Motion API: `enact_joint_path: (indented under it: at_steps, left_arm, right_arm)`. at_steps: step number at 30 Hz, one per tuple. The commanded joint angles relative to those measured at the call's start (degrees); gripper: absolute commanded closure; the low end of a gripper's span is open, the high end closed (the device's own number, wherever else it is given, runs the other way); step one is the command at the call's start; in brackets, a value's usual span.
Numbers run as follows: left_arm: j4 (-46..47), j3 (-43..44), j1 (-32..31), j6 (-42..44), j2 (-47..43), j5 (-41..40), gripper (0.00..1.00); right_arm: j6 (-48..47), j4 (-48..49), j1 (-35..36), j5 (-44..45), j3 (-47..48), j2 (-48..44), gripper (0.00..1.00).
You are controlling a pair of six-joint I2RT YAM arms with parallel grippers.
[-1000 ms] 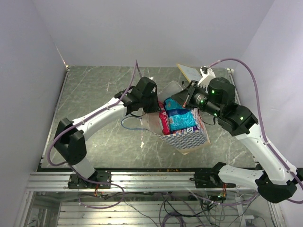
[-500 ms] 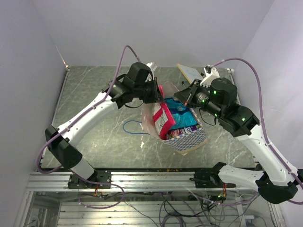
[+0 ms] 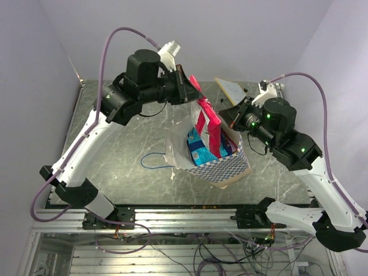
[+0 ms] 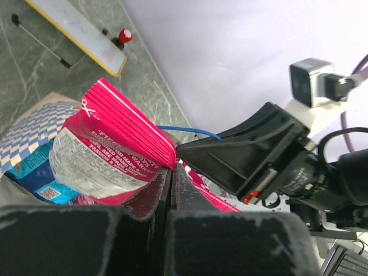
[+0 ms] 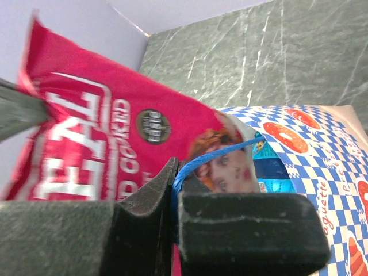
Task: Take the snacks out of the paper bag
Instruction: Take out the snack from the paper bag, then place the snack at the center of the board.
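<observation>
The blue-and-white checkered paper bag (image 3: 230, 168) stands in the middle of the table, mouth up. My left gripper (image 3: 187, 86) is shut on the top edge of the red-pink packet (image 3: 208, 123) and holds it high, its lower end still inside the bag's mouth. It also shows in the left wrist view (image 4: 109, 155) and the right wrist view (image 5: 115, 144). My right gripper (image 3: 229, 112) is shut on the bag's blue string handle (image 5: 215, 158) at the bag's far right rim. A blue packet (image 3: 198, 150) lies inside the bag. Part of another, red-purple packet shows beside it.
The bag's second blue string handle (image 3: 154, 161) lies on the table to the bag's left. A flat white board with a yellow frame lies at the back right, also in the left wrist view (image 4: 80, 31), with a small red-topped object (image 4: 123, 36) beside it. Walls close the left, back and right.
My left gripper has risen up and back out of the bag with the red-pink packet, lifting it from lying inside to hanging above the mouth. The right gripper has stayed on the handle.
</observation>
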Motion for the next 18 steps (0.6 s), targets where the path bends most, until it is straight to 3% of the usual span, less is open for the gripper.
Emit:
enact_joint_path:
  at_steps: [1, 11, 18]
  left_arm:
    - [-2.99, 7.49, 2.56, 2.32, 0.53, 0.29, 0.93]
    - [-10.47, 22.74, 17.93, 6.51, 3.12, 1.93, 0.93]
    - [-7.00, 15.66, 34.11, 1.41, 2.66, 3.64, 0.93]
  right_arm:
    - [0.84, -0.72, 0.09, 5.81, 1.27, -1.82, 1.00]
    - [-1.33, -1.17, 0.07, 10.68, 2.37, -3.57, 1.00]
    - [-2.28, -2.42, 0.08, 10.81, 3.93, -3.09, 1.00]
